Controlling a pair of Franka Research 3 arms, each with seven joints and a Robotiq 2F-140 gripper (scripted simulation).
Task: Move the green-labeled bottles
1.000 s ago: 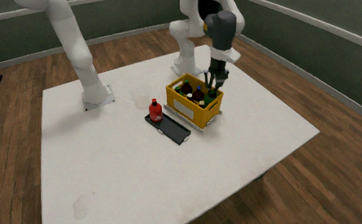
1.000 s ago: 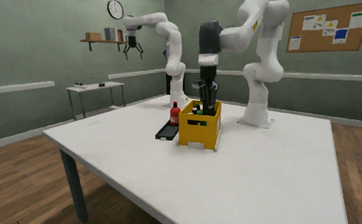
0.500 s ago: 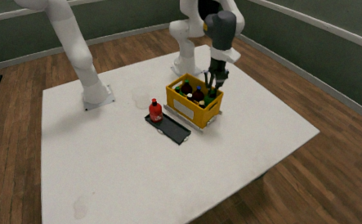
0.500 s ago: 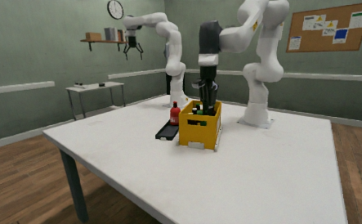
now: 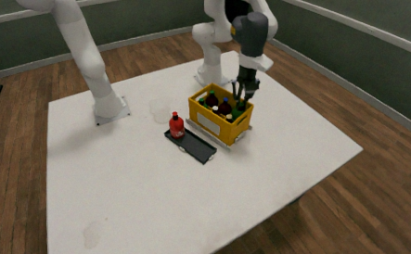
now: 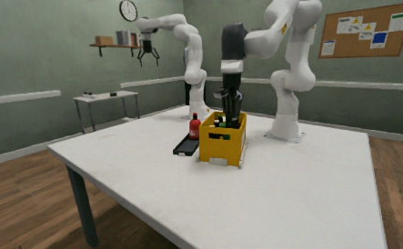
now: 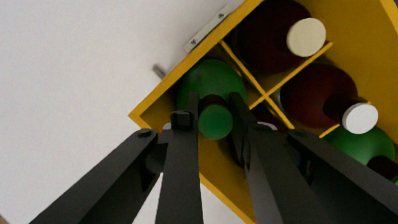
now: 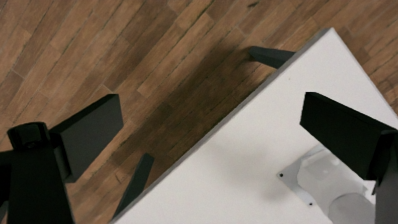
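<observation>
The yellow crate [image 5: 210, 124] [image 6: 221, 152] stands level and holds several bottles. My left gripper [image 7: 213, 107] [image 6: 232, 119] points down into a corner slot and is shut on the neck of a green bottle [image 7: 209, 75] with a green cap. The bottle looks upright in the slot; its base is hidden. Another green bottle [image 7: 361, 146] and two dark red bottles with pale caps [image 7: 270, 42] [image 7: 316, 92] stand in other slots. The black tray [image 5: 197, 147] [image 6: 186, 147] bears one red bottle [image 5: 176, 128] [image 6: 195, 129], upright. My right gripper [image 6: 148, 62] [image 8: 211, 109] is open and empty, high away from the crate.
Grey metal strips [image 5: 208, 133] run along the foot of the crate. The tray lies close beside the crate. The right arm's base [image 5: 109, 107] and the left arm's base [image 5: 211, 76] stand at the table's back. A wall shelf [image 6: 116, 45] is behind the right gripper.
</observation>
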